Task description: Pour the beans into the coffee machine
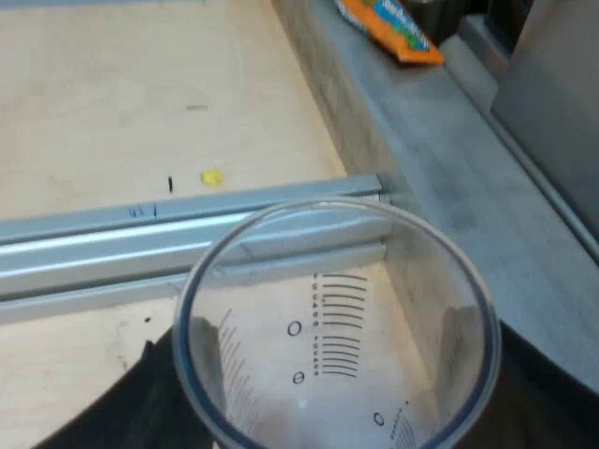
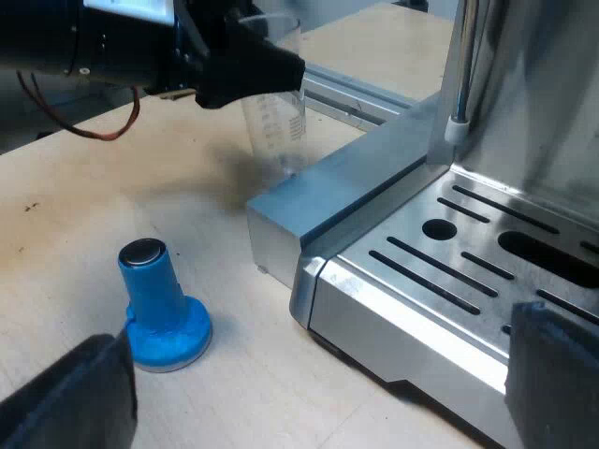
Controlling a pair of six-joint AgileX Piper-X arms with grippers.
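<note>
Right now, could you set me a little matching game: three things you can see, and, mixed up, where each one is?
Things:
1. measuring glass
2. blue tamper
3. orange packet

Places:
A. standing upright on the wooden table
B. lying on the grey ledge
C. held between the fingers of the left gripper

Pairs: 1-C, 2-A, 3-B

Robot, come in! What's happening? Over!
Left gripper shut on measuring glass, glass looks empty. Right gripper open by blue tamper. Espresso machine base close beside glass.
</note>
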